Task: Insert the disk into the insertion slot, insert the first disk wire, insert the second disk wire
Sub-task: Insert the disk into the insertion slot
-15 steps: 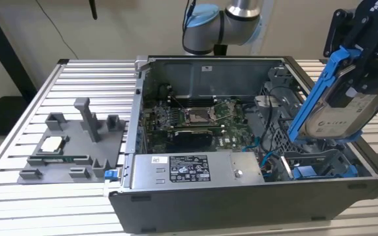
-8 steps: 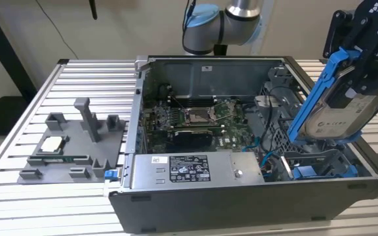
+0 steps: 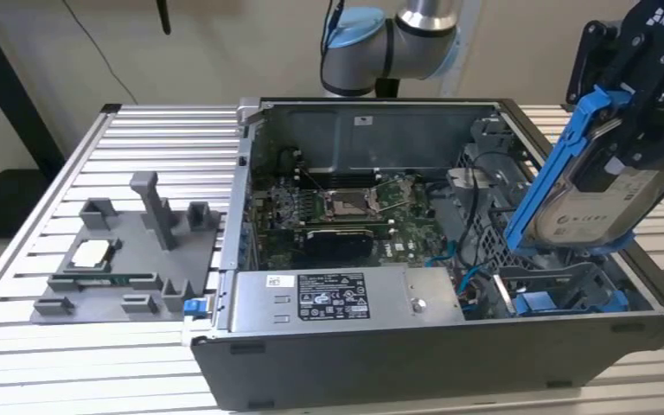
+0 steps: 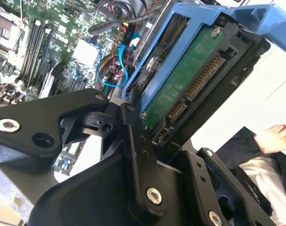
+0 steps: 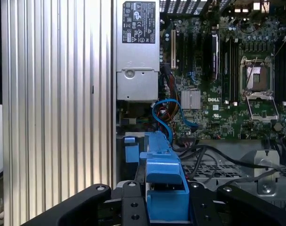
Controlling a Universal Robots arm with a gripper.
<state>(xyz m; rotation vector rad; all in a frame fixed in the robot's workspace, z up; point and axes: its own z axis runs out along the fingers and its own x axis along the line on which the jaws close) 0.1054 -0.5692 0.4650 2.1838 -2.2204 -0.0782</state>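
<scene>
While your gripper (image 3: pixel 632 143) clamps the tilted disk (image 3: pixel 591 212), square its blue carrier (image 3: pixel 539 186) with the insertion slot (image 3: pixel 557 290) below.

The case (image 3: pixel 448 363) is open on top, so the way down over the board (image 3: pixel 344 207) is free. Under the raised disk (image 3: pixel 586 207), the bay (image 3: pixel 545 281) is hemmed in by the case wall on the exterior view's right and by a looping blue cable (image 5: pixel 155 113) on its board side. The power supply (image 3: pixel 332 298) blocks the near corner beside it.

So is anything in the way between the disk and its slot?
Nothing visible blocks it. The gripper holds the disk tilted above the slot; blue wires lie beside it, not across.
</scene>
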